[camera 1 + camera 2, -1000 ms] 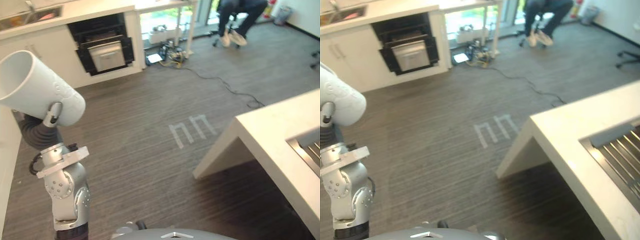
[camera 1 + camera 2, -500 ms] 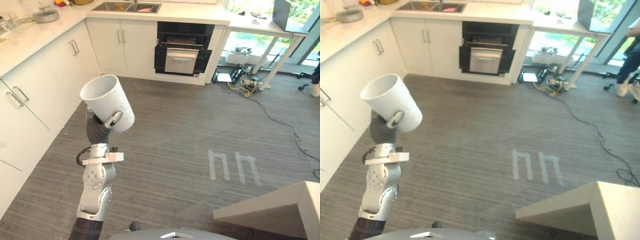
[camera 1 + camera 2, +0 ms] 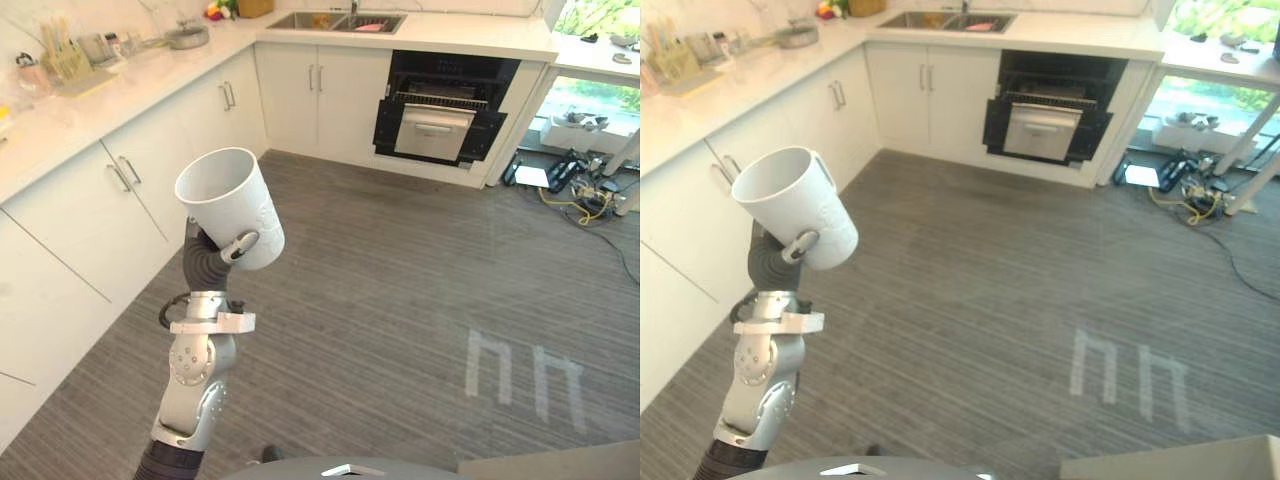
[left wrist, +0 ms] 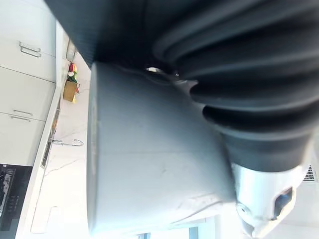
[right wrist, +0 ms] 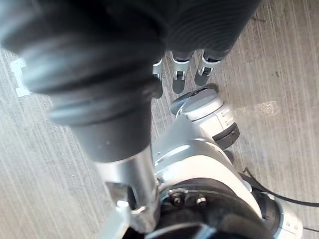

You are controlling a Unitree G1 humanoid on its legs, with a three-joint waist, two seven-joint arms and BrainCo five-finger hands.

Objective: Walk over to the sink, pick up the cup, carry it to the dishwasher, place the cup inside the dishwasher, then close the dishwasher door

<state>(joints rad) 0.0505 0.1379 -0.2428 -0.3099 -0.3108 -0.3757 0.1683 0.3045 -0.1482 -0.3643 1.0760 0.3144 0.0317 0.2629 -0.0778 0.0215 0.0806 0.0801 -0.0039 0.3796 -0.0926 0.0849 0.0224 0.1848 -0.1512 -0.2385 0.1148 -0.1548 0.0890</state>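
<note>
Left eye view: embossed white cup (image 3: 230, 210), round and slightly tapered, tilted mouth-up, clamped in the raised left hand (image 3: 242, 246) over the striped grey floor (image 3: 400, 290). Far end, the boxy black dishwasher (image 3: 437, 120) sits open under the pale tabletop (image 3: 470, 35), just right of the steel sink (image 3: 335, 20).

Left wrist view: hand wrapped round the cup's side.

Right wrist view: right hand (image 5: 178, 79) hangs loose, fingers apart, holding nothing.

Since half a second ago the camera swung; same grip on the cup.
</note>
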